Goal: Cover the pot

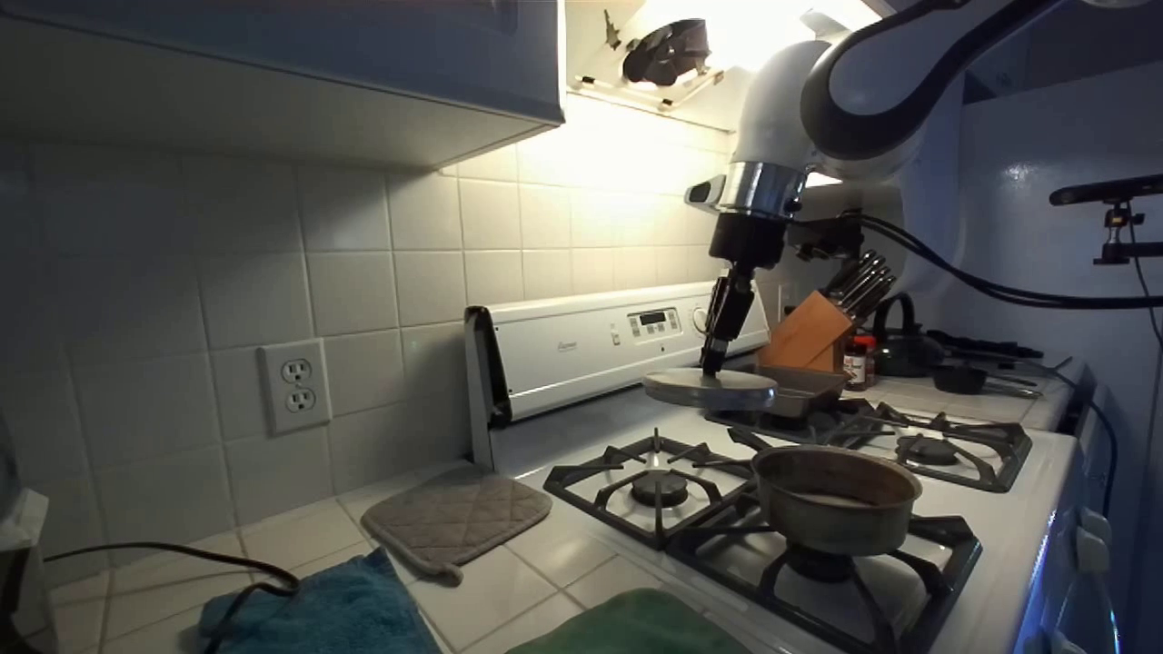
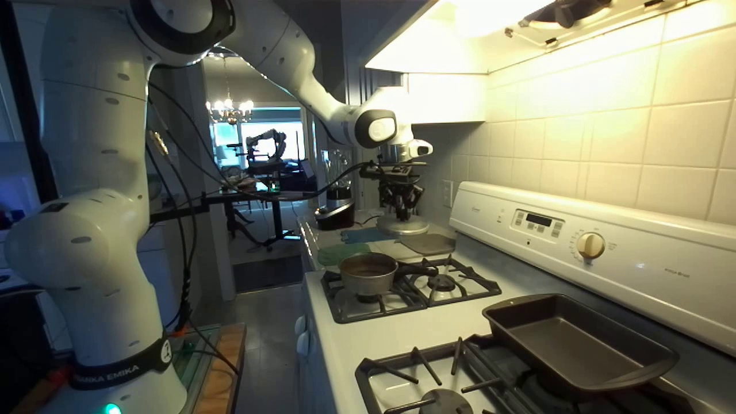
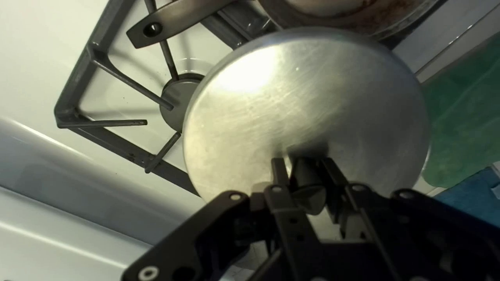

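A metal lid is held by its knob, pinched in the end effector, clear of the uncovered saucepan on the front burner; through slippage at the knob, the lid may be seated askew.

White wall tiles glow yellow under the range hood. Beyond, I see chandelier lit, window bright. Floor grey, dim.

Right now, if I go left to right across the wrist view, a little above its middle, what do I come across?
The outer bar of the burner grate, the round burner cap, the metal lid, the green cloth.
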Controlling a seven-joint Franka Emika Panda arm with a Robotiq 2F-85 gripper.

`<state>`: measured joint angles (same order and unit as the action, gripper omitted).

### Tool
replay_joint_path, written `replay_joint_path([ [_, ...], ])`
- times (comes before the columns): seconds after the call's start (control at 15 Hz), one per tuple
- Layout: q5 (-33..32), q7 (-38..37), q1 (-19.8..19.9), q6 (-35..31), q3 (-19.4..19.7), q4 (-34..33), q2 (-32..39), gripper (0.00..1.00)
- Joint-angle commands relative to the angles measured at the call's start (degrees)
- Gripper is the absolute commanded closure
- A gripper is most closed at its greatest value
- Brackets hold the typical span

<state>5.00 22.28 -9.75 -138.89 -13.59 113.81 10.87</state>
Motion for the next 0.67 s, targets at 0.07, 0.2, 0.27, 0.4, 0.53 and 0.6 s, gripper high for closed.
replay_joint_path([
  [0.07,-0.63,-4.77,-1.26,-5.19,-0.2,7.51,-4.46,0.94],
  [0.2,-0.15,-5.43,-1.49,-5.7,-0.37,9.54,-5.6,0.94],
  [0.27,-0.2,-6.08,-1.65,-5.58,-0.42,10.43,-6.26,0.94],
  [0.4,-0.48,-6.68,-1.84,-5.29,-0.4,11.82,-7.4,0.94],
  [0.53,-0.67,-6.45,-2.01,-5.49,-0.35,12.79,-7.7,0.94],
  [0.6,-0.74,-6.42,-2.12,-5.52,-0.36,13.31,-7.88,0.94],
])
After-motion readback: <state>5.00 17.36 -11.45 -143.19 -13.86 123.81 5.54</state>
